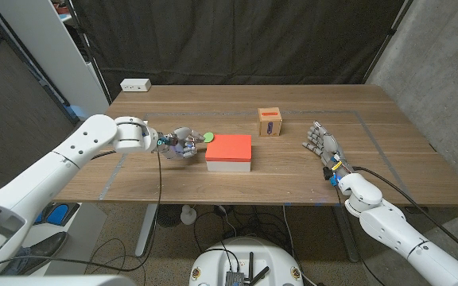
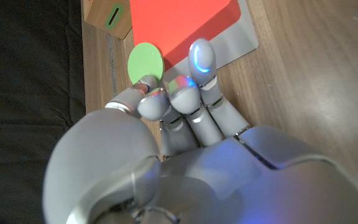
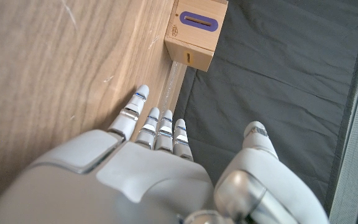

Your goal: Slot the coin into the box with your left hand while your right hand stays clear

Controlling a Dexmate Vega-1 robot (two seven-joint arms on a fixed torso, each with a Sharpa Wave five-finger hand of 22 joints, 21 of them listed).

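A green coin point(image 1: 207, 137) sits at the far left corner of a red block on a white base point(image 1: 229, 152). My left hand point(image 1: 180, 144) is just left of the coin, its fingertips point(image 2: 166, 99) bunched at the near edge of the coin point(image 2: 146, 61). The coin is pinched in my left hand. The small wooden box point(image 1: 270, 121) with a purple slot stands farther back, and its corner with a green slot point(image 2: 107, 14) shows beyond the coin. My right hand point(image 1: 323, 144) stays to the right of the box point(image 3: 194, 28), fingers extended and holding nothing.
A white power strip point(image 1: 135, 84) lies at the far left corner of the table. A taped line point(image 1: 372, 127) runs along the right side of the wooden table point(image 1: 356, 103). Dark curtains hang behind.
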